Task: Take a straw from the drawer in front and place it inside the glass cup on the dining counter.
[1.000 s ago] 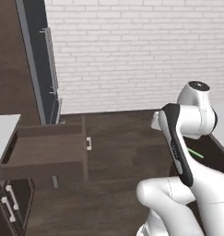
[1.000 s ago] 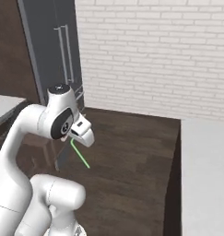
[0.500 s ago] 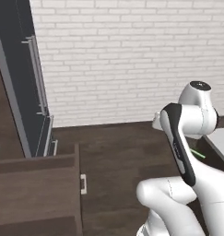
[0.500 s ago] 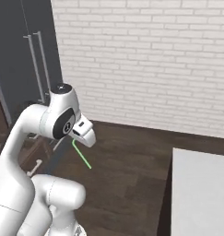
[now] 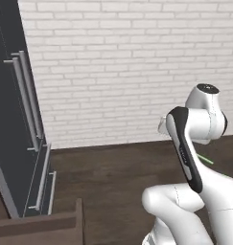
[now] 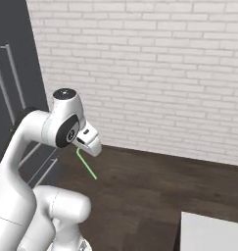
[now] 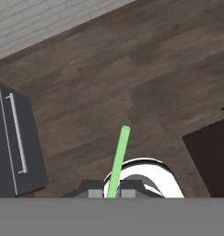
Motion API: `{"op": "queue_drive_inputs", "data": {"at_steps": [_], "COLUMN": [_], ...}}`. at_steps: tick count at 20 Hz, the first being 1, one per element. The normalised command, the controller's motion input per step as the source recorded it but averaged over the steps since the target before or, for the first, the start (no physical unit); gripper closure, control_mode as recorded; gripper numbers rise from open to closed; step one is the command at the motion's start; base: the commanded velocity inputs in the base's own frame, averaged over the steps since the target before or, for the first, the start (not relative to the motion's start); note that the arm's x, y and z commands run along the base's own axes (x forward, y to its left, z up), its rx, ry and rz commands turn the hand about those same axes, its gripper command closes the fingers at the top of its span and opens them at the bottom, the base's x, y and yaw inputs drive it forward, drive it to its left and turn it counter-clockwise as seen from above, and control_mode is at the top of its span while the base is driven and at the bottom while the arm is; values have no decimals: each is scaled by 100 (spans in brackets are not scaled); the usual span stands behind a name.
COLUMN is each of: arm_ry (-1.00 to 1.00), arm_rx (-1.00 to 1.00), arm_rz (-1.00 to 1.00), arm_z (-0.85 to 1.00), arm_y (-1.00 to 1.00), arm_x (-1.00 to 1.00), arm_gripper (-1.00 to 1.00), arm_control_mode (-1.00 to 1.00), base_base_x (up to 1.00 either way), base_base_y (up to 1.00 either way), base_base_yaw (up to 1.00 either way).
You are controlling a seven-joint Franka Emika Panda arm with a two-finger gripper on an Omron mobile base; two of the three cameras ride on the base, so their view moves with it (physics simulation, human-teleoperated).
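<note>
The claw is clamped on the straw, whose upper end is hidden between the fingertips; it hangs above the wood floor. In the left base view the arm covers most of the straw. A bench corner is cut off. No readable writing.

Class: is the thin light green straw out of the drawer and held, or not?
Out and held: the thin light green straw sticks out from between the shut dark fingers, above the dark wood floor.
</note>
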Motion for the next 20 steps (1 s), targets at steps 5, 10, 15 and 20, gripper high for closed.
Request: {"op": "queue_drive_inputs", "data": {"at_steps": [5, 10, 15, 20], "arm_ry": [0, 0, 0, 0], "arm_rx": [0, 0, 0, 0], "arm_rz": [0, 0, 0, 0], "arm_z": [0, 0, 0, 0], "arm_y": [0, 0, 0, 0], "arm_x": [0, 0, 0, 0], "arm_gripper": [100, 100, 100, 100], "arm_control_mode": [100, 100, 100, 100], "base_base_x": [100, 100, 100, 90], "base_base_y": [-53, -55, -46, -32], "base_base_yaw": [-5, -13, -27, -49]}}
